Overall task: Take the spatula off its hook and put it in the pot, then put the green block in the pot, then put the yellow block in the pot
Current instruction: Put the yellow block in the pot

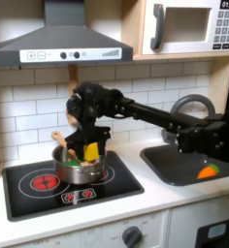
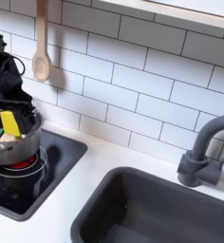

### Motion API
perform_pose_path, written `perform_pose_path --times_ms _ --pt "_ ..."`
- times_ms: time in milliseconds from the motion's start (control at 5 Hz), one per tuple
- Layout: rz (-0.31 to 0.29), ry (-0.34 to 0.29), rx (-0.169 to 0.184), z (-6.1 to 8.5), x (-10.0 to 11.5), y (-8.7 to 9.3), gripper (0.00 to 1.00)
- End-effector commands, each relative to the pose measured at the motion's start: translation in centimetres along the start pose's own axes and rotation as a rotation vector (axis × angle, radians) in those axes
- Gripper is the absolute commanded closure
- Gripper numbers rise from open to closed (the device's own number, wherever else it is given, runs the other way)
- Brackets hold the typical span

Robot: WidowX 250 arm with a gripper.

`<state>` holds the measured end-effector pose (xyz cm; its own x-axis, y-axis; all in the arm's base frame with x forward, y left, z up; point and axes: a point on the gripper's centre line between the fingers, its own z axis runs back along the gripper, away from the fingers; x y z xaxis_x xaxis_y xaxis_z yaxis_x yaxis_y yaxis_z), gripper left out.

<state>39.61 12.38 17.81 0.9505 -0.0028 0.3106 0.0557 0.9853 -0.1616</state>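
Second exterior view: pot [image 2: 24, 144] edge-cropped.

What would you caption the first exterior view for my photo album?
Toy-kitchen robot gripper lowers a yellow block into the steel pot, where the spatula already rests.

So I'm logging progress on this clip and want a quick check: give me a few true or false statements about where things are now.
1. The yellow block is over the pot. True.
2. The gripper hangs above the sink. False: it is at the pot, on the stove.
3. A wooden spoon hangs on the wall. True.
4. The spatula lies on the counter. False: the spatula sits in the pot.
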Motion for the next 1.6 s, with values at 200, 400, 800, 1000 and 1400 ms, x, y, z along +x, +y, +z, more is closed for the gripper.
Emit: perform_pose_path --times_ms 200,400,800,1000,1400 --pt "-0.017 0.000 0.001 0.0 -0.5 -0.2 0.00" --pt "-0.017 -0.031 -0.005 1.1 -0.6 -0.4 0.00" --pt "-0.092 -0.144 -0.030 5.3 0.0 -2.7 0.00" --pt "-0.133 -0.129 -0.040 5.7 -0.8 -2.8 0.00" --pt "-0.135 -0.141 -0.037 6.2 -0.7 -2.8 0.00"
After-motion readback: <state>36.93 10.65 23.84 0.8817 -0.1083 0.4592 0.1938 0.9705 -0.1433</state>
